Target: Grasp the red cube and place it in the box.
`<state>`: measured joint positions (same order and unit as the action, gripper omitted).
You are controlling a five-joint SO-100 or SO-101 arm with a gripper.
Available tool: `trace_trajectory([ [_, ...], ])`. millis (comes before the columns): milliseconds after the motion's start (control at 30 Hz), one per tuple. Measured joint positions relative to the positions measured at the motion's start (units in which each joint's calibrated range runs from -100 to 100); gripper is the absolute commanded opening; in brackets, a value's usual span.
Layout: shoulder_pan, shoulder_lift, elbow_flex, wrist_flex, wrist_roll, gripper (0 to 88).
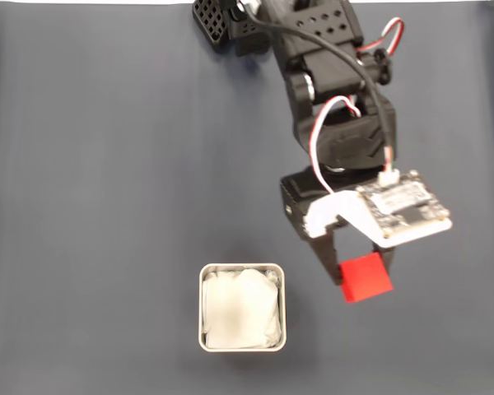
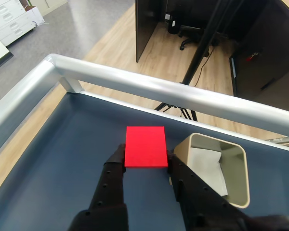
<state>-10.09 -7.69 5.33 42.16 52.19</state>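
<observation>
Gripper (image 2: 144,161) clamps red cube (image 2: 145,146); box (image 2: 236,190) just beside.

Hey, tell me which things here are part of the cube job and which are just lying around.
Part of the job:
- red cube, clamped in the gripper
- box, the beige one with white lining

Just around:
- dark blue table mat
- silver rail at the table edge
- black stand pole on the floor beyond
- white drawers
</observation>
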Motion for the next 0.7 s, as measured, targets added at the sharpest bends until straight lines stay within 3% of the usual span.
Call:
trace_trajectory([
  [700,7.34,-5.21,5.70,0.16,-0.88,12.7],
])
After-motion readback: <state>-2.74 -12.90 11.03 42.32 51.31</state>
